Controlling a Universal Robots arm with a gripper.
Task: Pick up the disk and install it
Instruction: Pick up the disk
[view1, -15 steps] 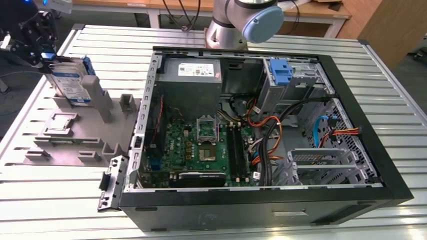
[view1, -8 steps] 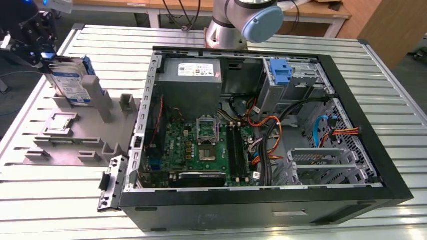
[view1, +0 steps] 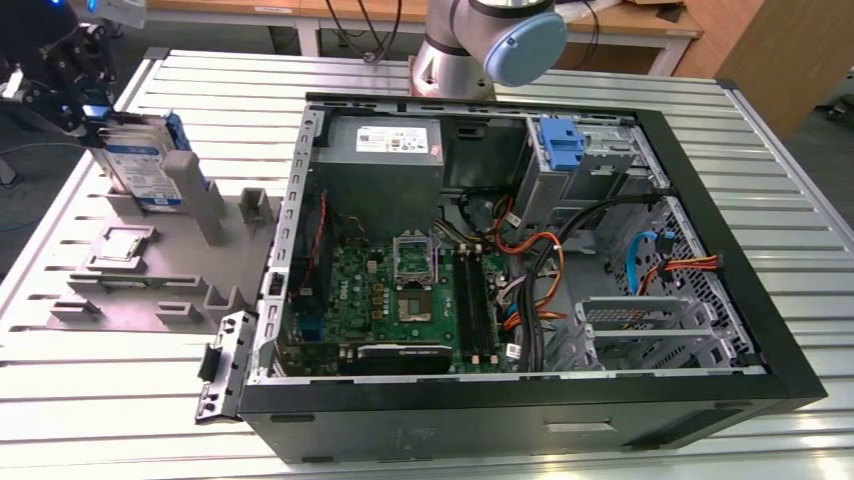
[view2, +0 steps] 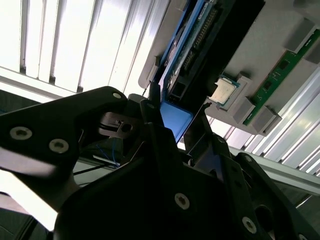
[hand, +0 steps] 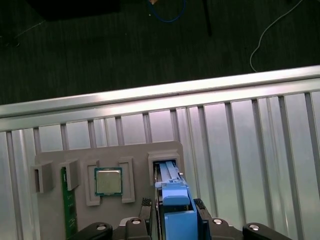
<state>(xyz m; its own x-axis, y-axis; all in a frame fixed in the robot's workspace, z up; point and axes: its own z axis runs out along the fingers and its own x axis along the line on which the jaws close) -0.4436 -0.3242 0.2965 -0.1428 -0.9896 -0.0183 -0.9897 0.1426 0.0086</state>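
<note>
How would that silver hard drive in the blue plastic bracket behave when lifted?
Probably stiff and fairly heavy: the silver, blue-bracketed disk looks like a metal slab. Standing on edge in the grey slotted holder, it might tip sideways if nudged.

Exterior view: silver-grey metal cylindrical arm segment (view1: 438, 62), smooth, w/ pale blue-grey round plastic joint cap (view1: 523, 45), cap domed, slight sheen. Second wrist view: matte black angular end effector (view2: 178, 107), built from flat black metal plates (view2: 75, 120) w/ rounded corners, chunky linkage bars, approx same shape both sides. Small silver round-head screws (view2: 20, 132) sunk into plates, several per side, spaced out. First wrist view: same black housing, rounded lobes, more silver screws along its edge.
</note>
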